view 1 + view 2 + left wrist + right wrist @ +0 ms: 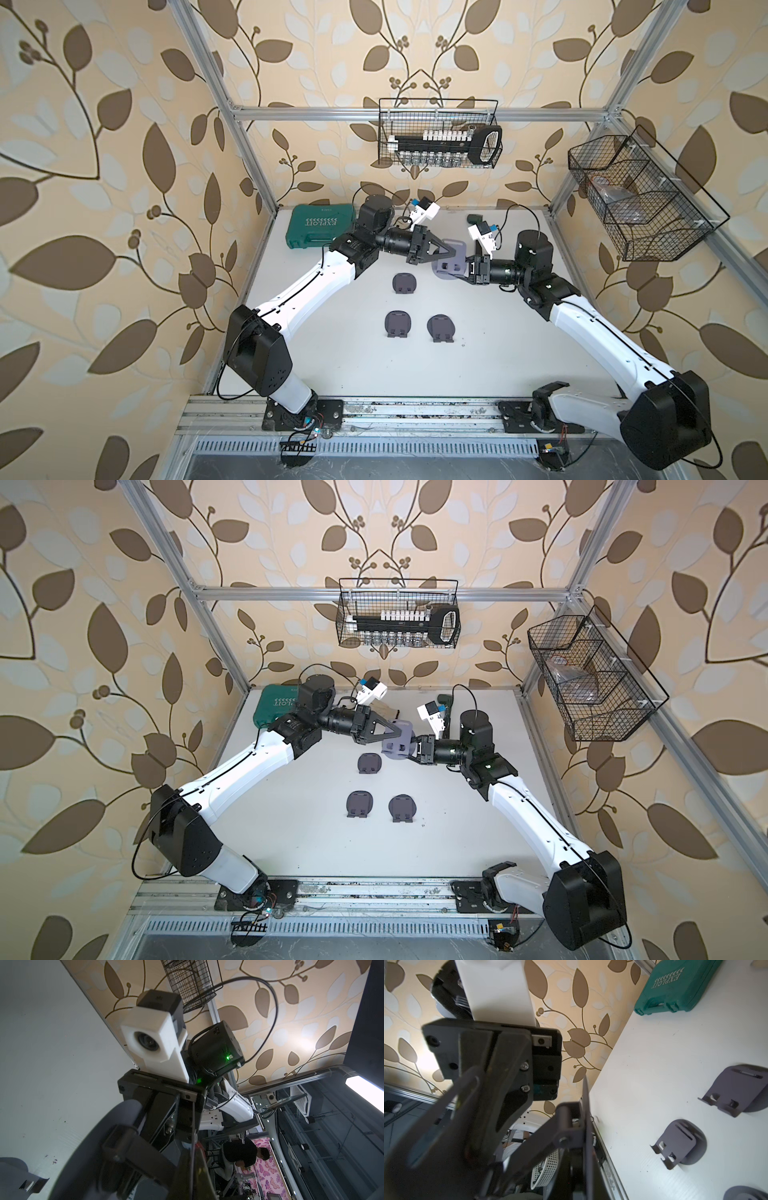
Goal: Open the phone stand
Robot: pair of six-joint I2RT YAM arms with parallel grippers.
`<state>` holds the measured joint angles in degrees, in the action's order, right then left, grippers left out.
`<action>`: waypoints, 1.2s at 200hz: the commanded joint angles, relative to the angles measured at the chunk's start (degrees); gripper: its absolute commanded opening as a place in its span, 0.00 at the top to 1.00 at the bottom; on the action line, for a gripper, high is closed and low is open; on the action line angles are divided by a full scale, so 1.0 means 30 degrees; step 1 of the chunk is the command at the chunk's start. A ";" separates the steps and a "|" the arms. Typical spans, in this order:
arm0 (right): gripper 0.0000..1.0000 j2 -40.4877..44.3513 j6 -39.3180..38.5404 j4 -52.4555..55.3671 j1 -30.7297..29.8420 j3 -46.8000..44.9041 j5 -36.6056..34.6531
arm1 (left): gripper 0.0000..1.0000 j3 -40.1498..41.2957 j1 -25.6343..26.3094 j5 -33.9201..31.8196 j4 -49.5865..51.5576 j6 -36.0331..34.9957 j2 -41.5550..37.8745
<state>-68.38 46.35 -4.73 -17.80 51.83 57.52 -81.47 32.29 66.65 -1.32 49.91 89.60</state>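
Left claw (450, 252) clamped tight on the far plate of the phone stand (439, 274). Right claw (464, 266) also closed, pinching the opposite edge of the same stand, looks like the near plate. Exact contact is hard to see in both top views.

Risks as I judge them:
- Plates are thin and smooth and both grips sit near the edges, so either claw could slip off if the pull leaves the hinge arc
- A stiff hinge could twist the stand out of one grip and drop it
- Claws are almost touching, so any inward wrist roll risks a clash

Stand hangs between the two claws, off the surface (478, 357), toward the back middle, plates already at an angle, so partly open by my read. Three other stands (399, 325) lie on the surface nearer the front, well apart from the claws; green case (320, 226) is in the back left corner
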 commanded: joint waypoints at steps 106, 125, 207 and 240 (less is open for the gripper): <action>1.00 -0.0611 1.0903 -1.0577 -0.0365 -0.2260 -0.0778 | 1.00 0.1756 0.0500 -0.2874 -0.3112 -0.3395 -0.1497; 1.00 -0.1445 1.3583 -1.3814 -0.0363 -0.2936 -0.1042 | 1.00 0.1997 0.0525 -0.2910 -0.4014 -0.3473 -0.1539; 1.00 -0.1683 1.3694 -1.3767 -0.0467 -0.3575 -0.0403 | 1.00 -0.0127 0.0456 -0.3124 -0.2507 -0.6666 -0.1600; 1.00 -0.0189 0.9525 -0.8258 -0.0537 -0.2881 -0.0230 | 1.00 -0.1557 0.0091 -0.3229 -0.2199 -0.5566 -0.0490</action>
<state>-72.18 82.37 -43.57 -18.63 42.00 55.99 -80.51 33.04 58.24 -3.07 36.05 86.67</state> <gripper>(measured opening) 0.055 0.049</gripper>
